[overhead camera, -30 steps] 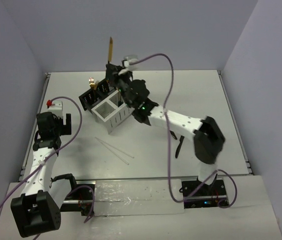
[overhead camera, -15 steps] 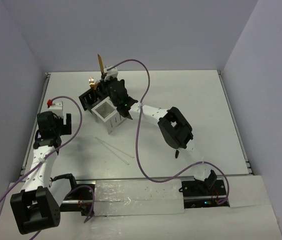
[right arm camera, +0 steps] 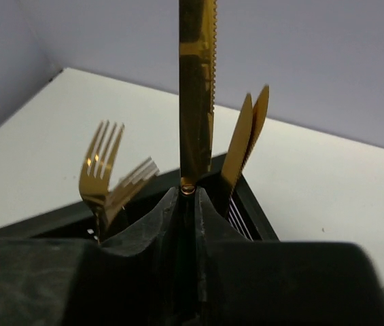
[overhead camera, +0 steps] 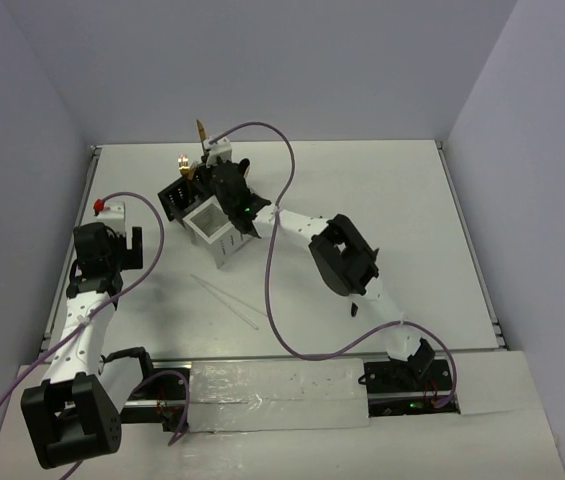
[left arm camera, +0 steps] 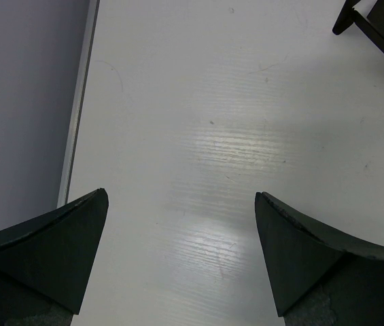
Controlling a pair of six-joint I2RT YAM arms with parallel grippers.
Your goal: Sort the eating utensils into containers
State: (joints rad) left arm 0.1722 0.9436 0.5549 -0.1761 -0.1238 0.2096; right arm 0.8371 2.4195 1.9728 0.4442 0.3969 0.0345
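In the black slatted box beside the white slatted box stand gold forks and knives; right gripper pinches a serrated gold knife; left gripper gapes.

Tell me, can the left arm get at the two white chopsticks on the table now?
Probably yes. The chopsticks lie on bare table right of the open left gripper, nothing between them; the right gripper holds a gold knife away at the black box.

Gold knife upright at black box w/ gold forks — white box beside, chopsticks flat.
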